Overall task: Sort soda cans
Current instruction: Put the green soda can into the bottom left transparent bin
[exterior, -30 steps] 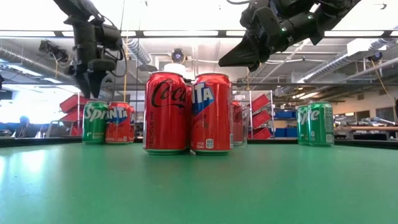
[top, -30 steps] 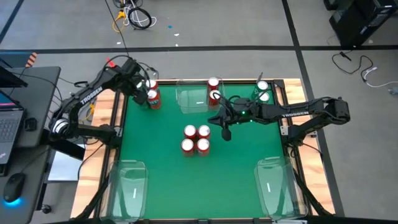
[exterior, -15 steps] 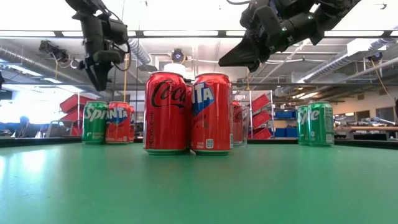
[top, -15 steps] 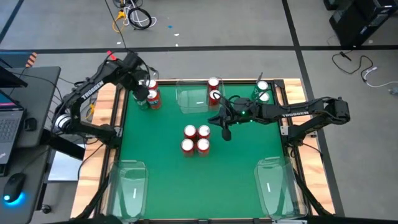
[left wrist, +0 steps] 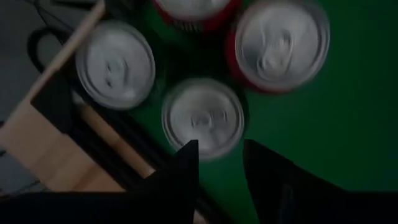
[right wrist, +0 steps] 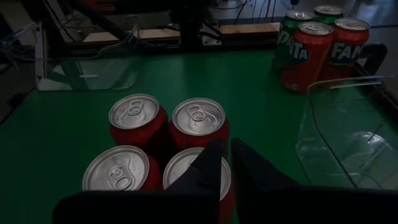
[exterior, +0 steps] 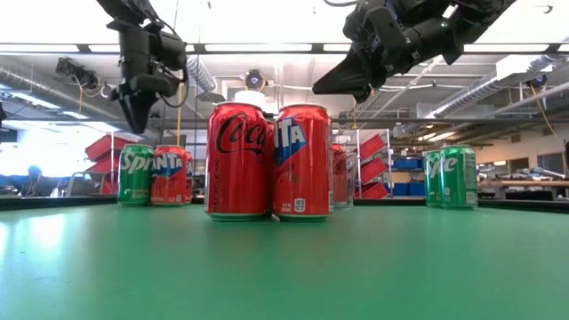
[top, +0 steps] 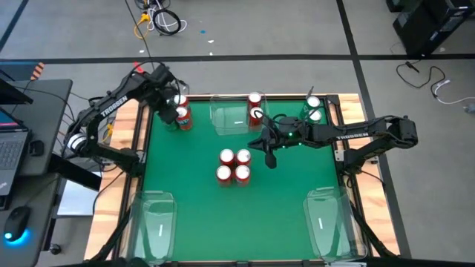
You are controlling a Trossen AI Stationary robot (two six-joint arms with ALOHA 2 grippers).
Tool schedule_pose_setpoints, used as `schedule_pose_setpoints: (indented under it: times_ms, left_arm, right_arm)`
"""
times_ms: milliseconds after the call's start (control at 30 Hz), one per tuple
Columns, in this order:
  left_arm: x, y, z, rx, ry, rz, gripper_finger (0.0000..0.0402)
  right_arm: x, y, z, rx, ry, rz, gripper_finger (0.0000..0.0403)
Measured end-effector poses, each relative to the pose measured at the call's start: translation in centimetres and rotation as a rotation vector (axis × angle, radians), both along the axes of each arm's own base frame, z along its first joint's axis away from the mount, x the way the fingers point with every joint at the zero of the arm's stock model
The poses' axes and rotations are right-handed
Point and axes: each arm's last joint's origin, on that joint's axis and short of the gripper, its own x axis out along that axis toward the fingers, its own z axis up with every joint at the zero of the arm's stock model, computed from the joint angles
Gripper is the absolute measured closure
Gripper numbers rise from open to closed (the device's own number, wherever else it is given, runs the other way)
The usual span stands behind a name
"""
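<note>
Left gripper [exterior: 138,111]: raised above the can cluster at the table's far left corner, nothing held. Its fingers [left wrist: 180,163] are seen with a narrow gap between them in the left wrist view; whether they count as open or closed cannot be told.

Far-left cluster [top: 178,113]: four cans by the corner, red and green bodies together; in the low view a green can [exterior: 136,175] stands touching a red can [exterior: 169,175].

Clear tray [top: 228,117]: at the far edge, in the middle. Two red cans [top: 255,106] stand inside it, in its right part.

Centre block [top: 233,165]: four red cans in a tight square, touching, upright, silver tops up.

Right gripper [top: 269,159]: hung over the table just right of the centre block, jaws closed, empty.

Far-right pair [top: 314,108]: green cans by the far right corner, upright, touching.

Two more clear trays [top: 158,215] [top: 325,211]: at the near left and near right corners.
</note>
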Motion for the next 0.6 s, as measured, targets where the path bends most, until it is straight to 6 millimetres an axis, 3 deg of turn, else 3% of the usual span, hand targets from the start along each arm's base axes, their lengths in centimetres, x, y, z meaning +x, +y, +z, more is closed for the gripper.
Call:
schedule_pose_setpoints:
  times_ms: [133,333,467,600]
  left_arm:
    - [-0.27,-0.37,-0.07,-0.038,0.033,-0.027,0.0309]
    - [-0.27,-0.42,-0.08,-0.047,0.031,-0.051,0.0393]
    - [-0.27,-0.43,-0.08,-0.048,0.028,-0.028,0.0378]
    - [-0.28,-0.41,-0.08,-0.045,0.028,-0.018,0.0335]
  right_arm:
    - [0.00,0.00,0.00,0.000,0.000,0.000,0.0380]
    - [0.00,0.00,0.00,0.000,0.000,0.001,0.0380]
    - [0.00,0.00,0.00,0.000,0.000,0.001,0.0380]
    - [0.00,0.00,0.00,0.000,0.000,0.001,0.0380]
